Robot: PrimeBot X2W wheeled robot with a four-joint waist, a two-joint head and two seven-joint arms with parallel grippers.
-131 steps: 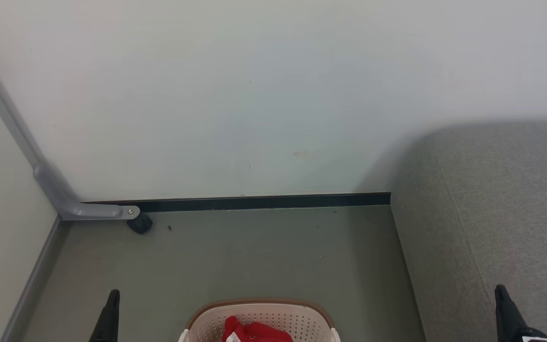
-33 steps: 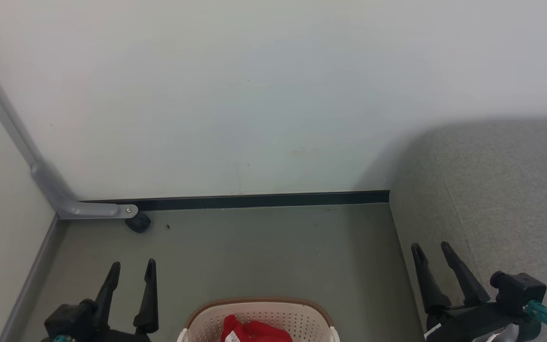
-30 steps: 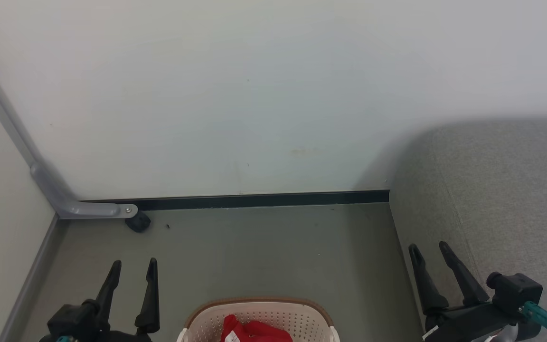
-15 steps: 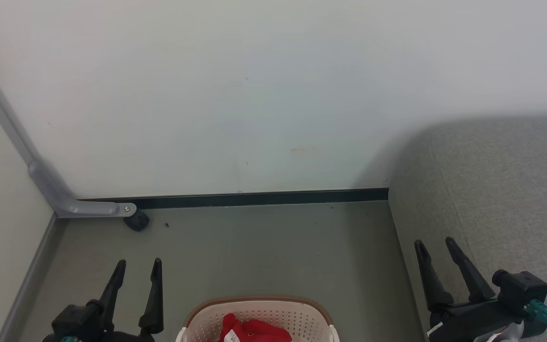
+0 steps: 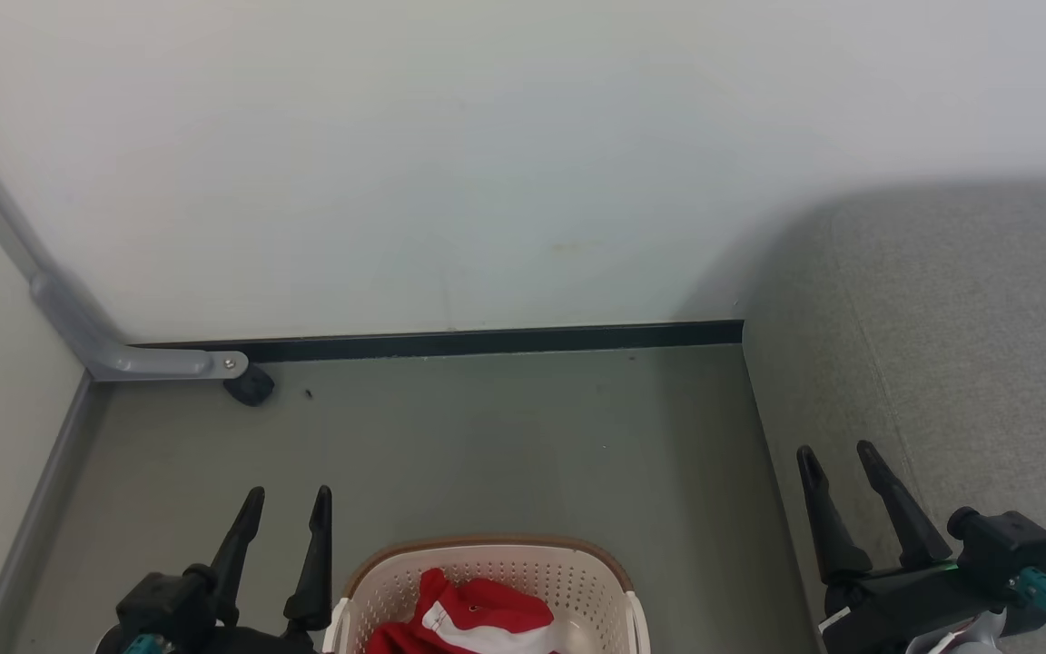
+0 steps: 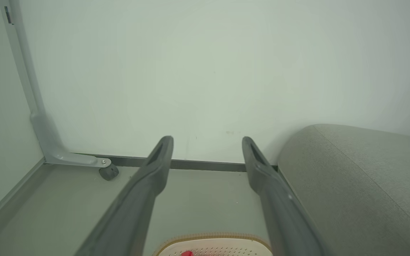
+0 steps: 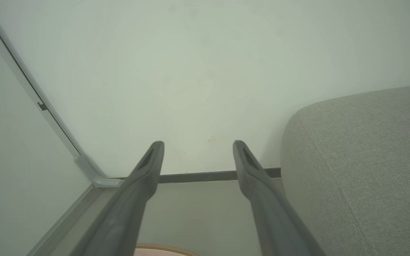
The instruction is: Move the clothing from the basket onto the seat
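Left gripper (image 5: 290, 492) nearer basket (image 5: 487, 543), clothing (image 5: 478, 613) inside

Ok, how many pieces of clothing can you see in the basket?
1: a red-and-white bundle lying mid-basket, at the head view's bottom edge. That edge cuts the basket off, and the bundle may hold more than one piece, so others may be hidden.

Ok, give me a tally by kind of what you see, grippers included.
Grippers: 2, left gripper and right gripper, both open
basket: 1
clothing: 1 red-and-white heap, pieces uncountable
seat: 1
caster wheel: 1
Total: 6
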